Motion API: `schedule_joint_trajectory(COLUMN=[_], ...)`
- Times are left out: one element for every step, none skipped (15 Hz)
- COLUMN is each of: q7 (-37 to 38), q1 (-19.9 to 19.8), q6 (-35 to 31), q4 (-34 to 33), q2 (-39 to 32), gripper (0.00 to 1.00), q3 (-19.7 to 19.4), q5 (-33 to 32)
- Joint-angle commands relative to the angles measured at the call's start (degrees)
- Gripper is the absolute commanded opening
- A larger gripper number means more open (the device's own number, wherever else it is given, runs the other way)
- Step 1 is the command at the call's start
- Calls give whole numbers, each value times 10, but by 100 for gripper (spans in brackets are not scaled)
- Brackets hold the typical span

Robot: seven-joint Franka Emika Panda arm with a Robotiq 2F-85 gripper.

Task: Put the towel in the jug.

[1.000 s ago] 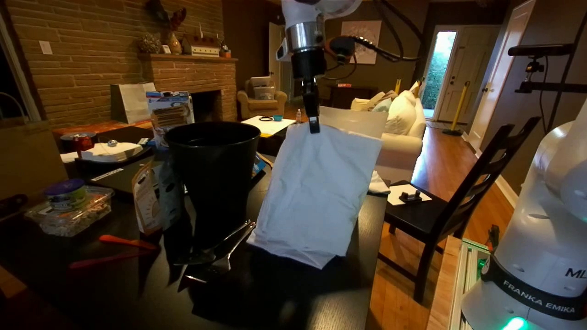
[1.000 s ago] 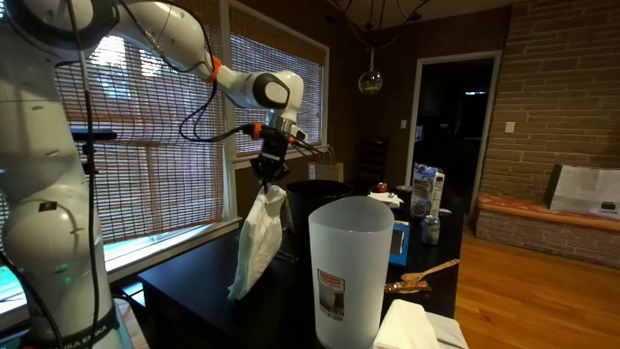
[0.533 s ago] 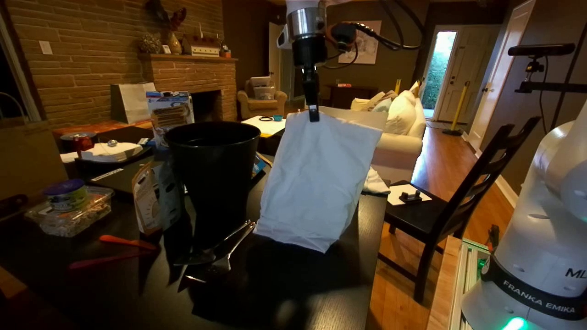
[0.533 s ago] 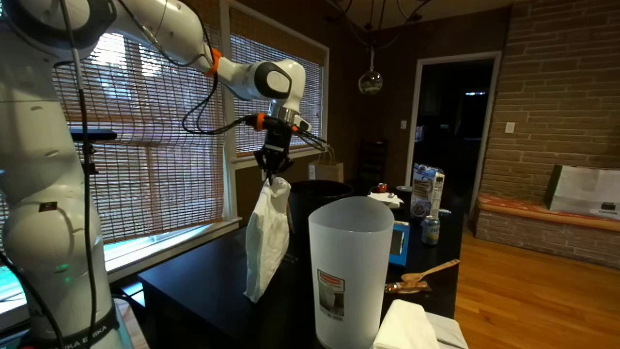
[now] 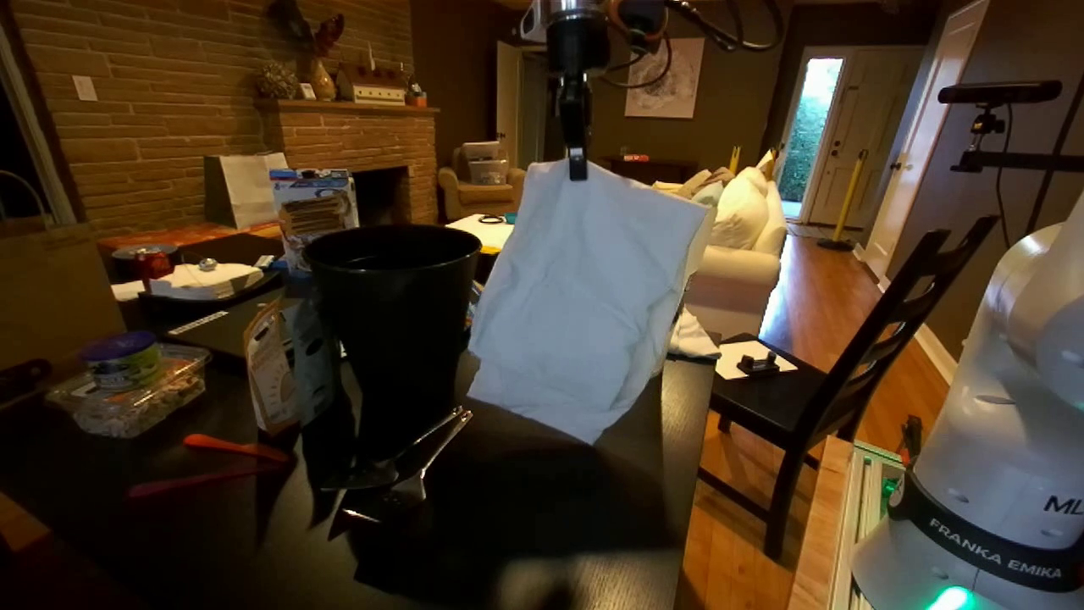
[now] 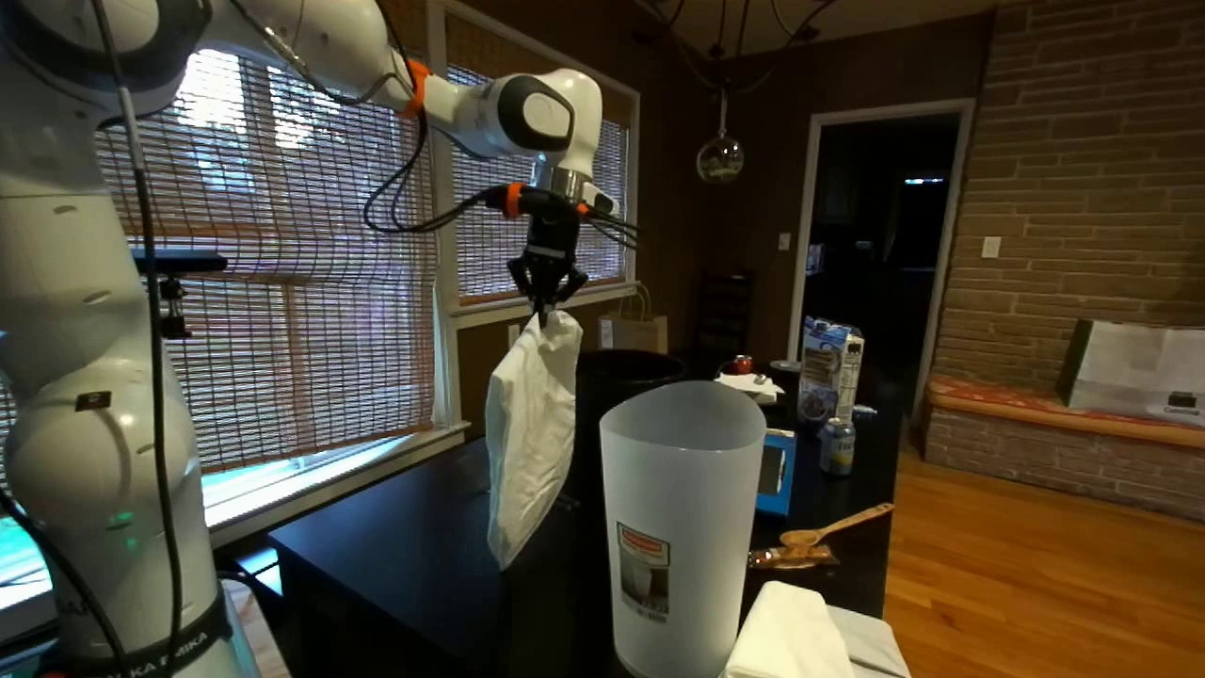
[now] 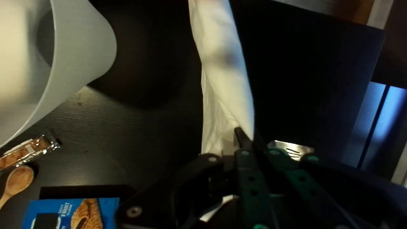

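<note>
The towel [image 5: 584,296] is a large white cloth that hangs down from my gripper. It also shows in an exterior view [image 6: 535,433] and in the wrist view [image 7: 221,57]. My gripper [image 5: 577,171] is shut on its top edge; the pinch shows in the wrist view [image 7: 249,136]. The towel's lower edge appears to be off the dark table. The jug [image 6: 673,508] is tall, translucent white and upright, with its top open. In the wrist view the jug [image 7: 86,41] stands at upper left, apart from the towel. In an exterior view the towel mostly hides the jug.
A black bucket [image 5: 389,339] stands beside the towel. Metal utensils [image 5: 415,474] lie in front of it. A blue package [image 7: 73,213], a wooden spoon [image 7: 19,179] and a wrapped bar [image 7: 30,151] lie near the jug. Folded white cloth [image 6: 795,631] lies beside the jug.
My gripper has risen with the towel in it and moved slightly toward the jug's side in an exterior view. The towel's lower edge has lifted. The jug has not moved.
</note>
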State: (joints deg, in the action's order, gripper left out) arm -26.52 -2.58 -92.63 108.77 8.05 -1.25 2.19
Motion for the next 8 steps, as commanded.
schedule_joint_trajectory(q7=[27,32,37,37,39,43,48,51], q1=[5,3,1,-1,-2,-5,-7,-10], q6=[80,108,131,153,176,198,211,219], q4=[-69,-89,-109,-128,-150,-176,-193,-210], q2=[-1,-5,-10,-16,-23,-34,-39,-45], gripper=[1,1,1,1,1,1,1,1], q3=[-11,-14,-17,-22,-26,-31,-35,-39], q5=[-3,-2,-1,-1,-1,0,-1,-7])
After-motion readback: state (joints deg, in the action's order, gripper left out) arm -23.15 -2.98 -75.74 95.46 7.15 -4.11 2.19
